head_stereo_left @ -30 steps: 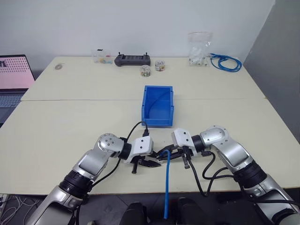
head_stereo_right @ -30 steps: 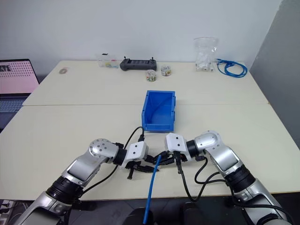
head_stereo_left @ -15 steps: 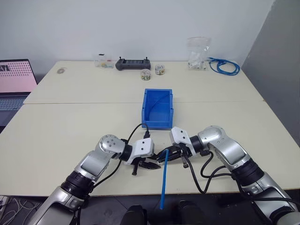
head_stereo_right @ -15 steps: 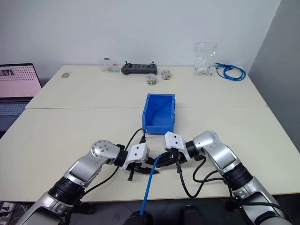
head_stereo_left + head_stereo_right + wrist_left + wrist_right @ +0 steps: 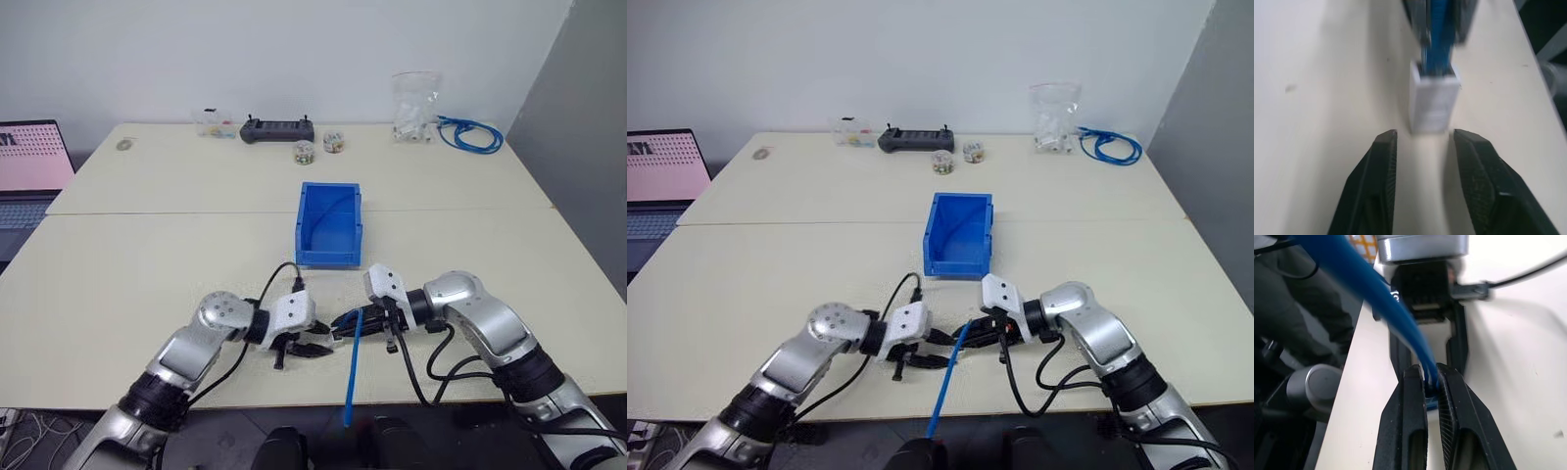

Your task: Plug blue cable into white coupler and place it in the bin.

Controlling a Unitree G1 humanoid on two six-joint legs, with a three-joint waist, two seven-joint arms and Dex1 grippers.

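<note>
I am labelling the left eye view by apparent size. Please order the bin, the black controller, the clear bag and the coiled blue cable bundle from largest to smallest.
1. The bin, clearly largest.
2. The black controller.
3. The clear bag and the coiled blue cable bundle look alike; I would not rank them.
The bin is nearer the camera, which enlarges it.

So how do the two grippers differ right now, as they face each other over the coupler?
The left gripper stands open, holding nothing, while the right gripper is shut on the blue cable. The white coupler sits just beyond the left gripper's fingertips, clear of them, with the cable plugged into it. Both have black fingers, hover low over the table near its front edge, and point toward each other.
</note>
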